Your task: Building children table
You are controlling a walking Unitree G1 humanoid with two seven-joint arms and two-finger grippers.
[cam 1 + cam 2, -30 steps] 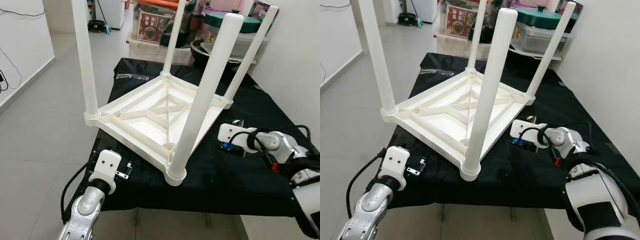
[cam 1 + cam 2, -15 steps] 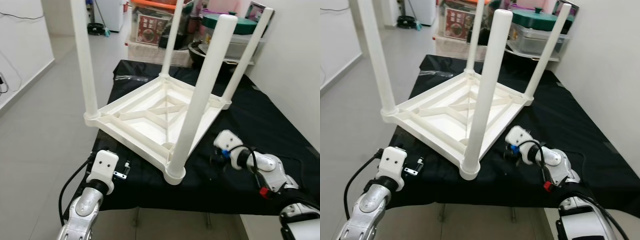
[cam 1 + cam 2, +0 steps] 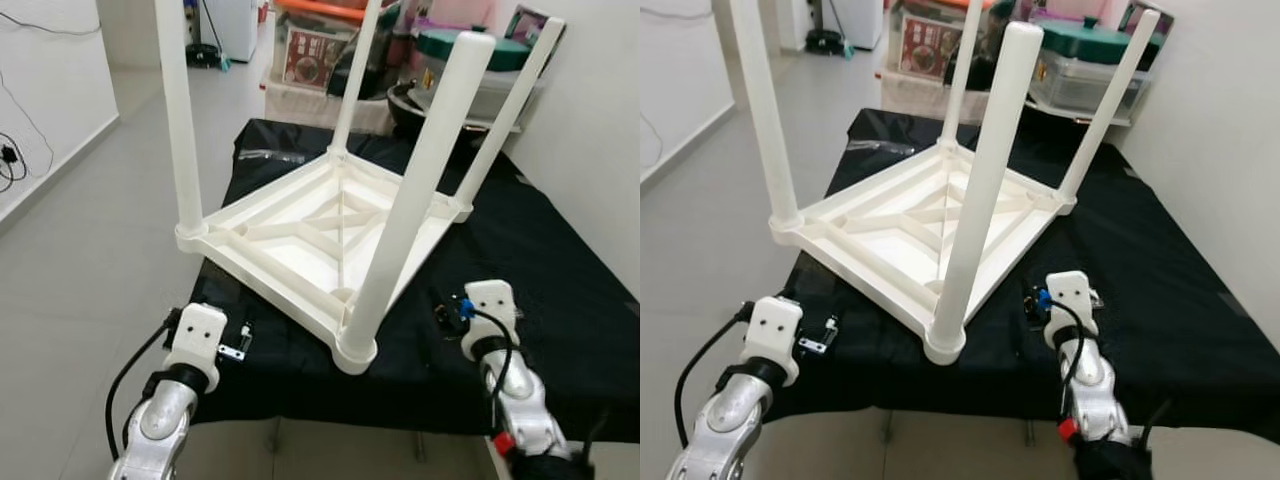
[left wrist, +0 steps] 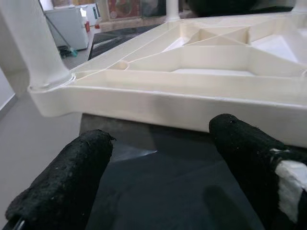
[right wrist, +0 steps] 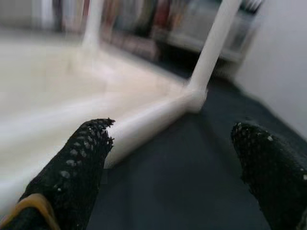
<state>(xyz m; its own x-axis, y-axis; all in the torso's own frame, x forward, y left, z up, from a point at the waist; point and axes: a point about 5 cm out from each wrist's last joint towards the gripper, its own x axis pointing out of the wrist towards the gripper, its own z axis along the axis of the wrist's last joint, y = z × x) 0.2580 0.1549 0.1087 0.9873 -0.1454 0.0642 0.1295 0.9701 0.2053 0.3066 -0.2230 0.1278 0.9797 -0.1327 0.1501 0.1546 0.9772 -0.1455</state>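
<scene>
White plastic children's table (image 3: pixel 330 230) lies upside down on the black-draped worktop (image 3: pixel 560 290), its four round legs pointing up. One leg (image 3: pixel 415 200) rises from the near corner, thick and capped with a rounded end; another (image 3: pixel 180 120) stands at the robot's left corner, a third (image 3: pixel 352 80) at the far corner and a fourth (image 3: pixel 505 115) leans up from the right corner. Each leg sits in a round collar at the corner of the tabletop. The underside is a shallow tray with raised ribs crossing in diagonals and a raised rim all round.

Left pincer (image 4: pixel 163 158) hovers low by the near-left edge of the worktop, its two black fingers (image 4: pixel 72 172) spread wide apart with nothing between them, aimed at the table's rim just beyond. Right pincer (image 5: pixel 172 158) is over the black cloth to the right of the near leg, its fingers (image 5: pixel 76 167) also parted and empty, facing along the table's right-hand rim; that view is blurred.

Behind the worktop are stacked storage boxes (image 3: pixel 320 60) and a green-lidded container (image 3: pixel 470 50). Grey tiled floor (image 3: pixel 90 250) stretches off to the left.
</scene>
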